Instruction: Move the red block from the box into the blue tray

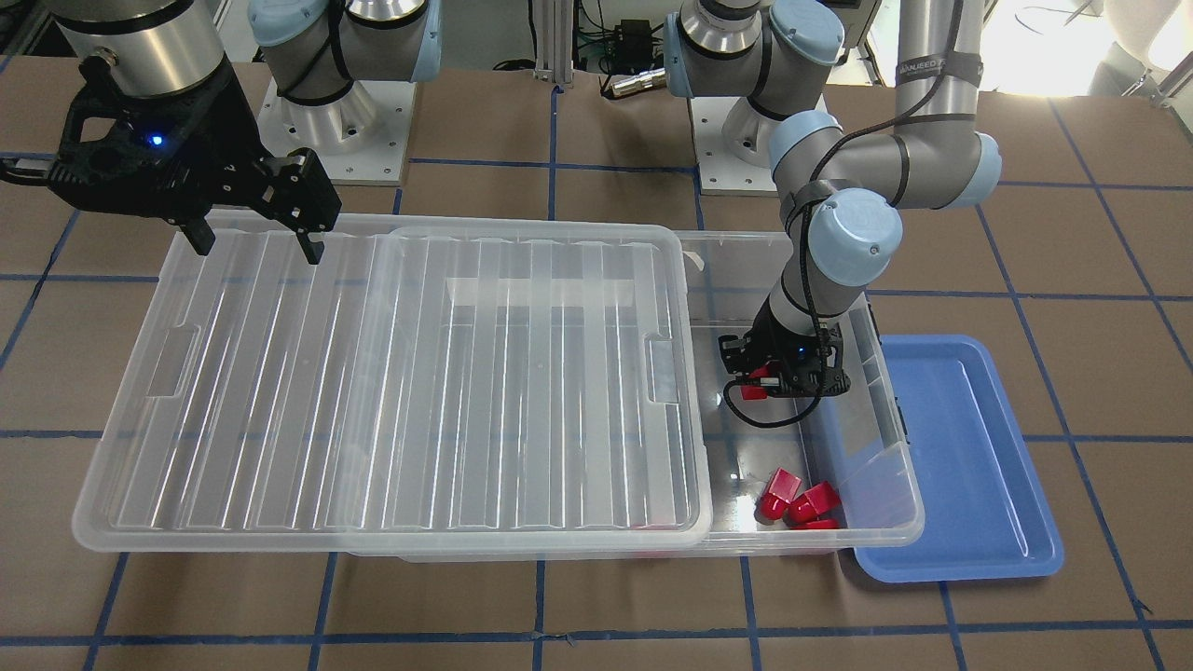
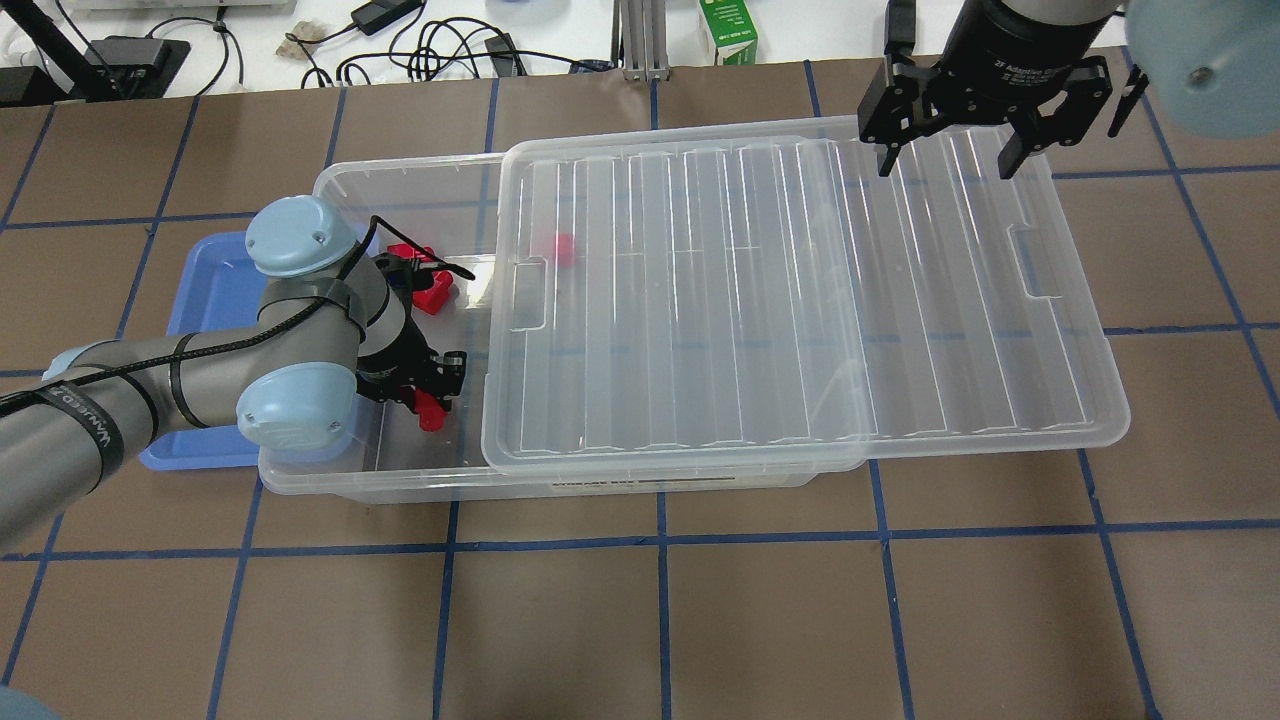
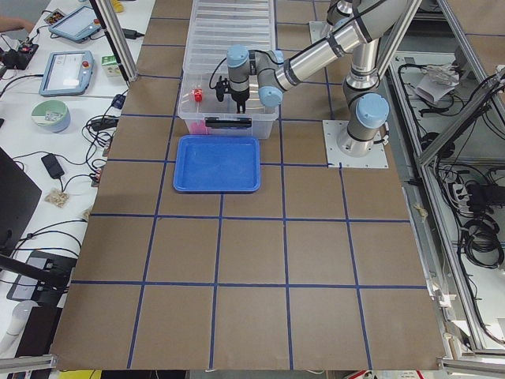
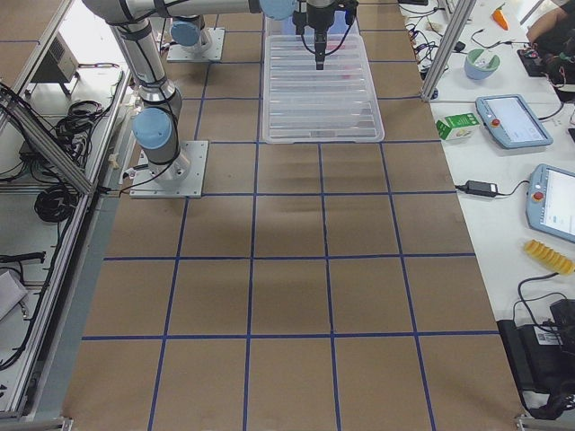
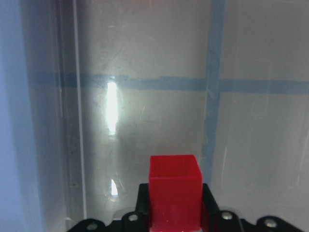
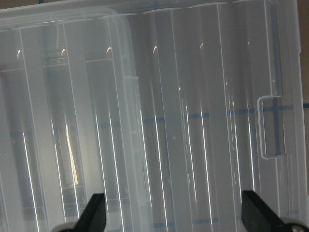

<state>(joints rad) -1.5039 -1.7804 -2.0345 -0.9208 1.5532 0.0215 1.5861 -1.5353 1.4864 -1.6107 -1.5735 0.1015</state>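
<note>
Task part-done: left gripper clamped on one red block inside the box, uncovered end, with transfer outstanding to the blue tray, blockless at the box's 9 o'clock, overhead view; right gripper spread wide over the lid.

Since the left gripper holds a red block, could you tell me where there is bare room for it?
The shallow blue plastic tray is bare, beside the clear plastic bin's open end. The bin's corner farthest from the robot is crowded with loose red blocks; its ribbed clear lid covers the other end.
</note>
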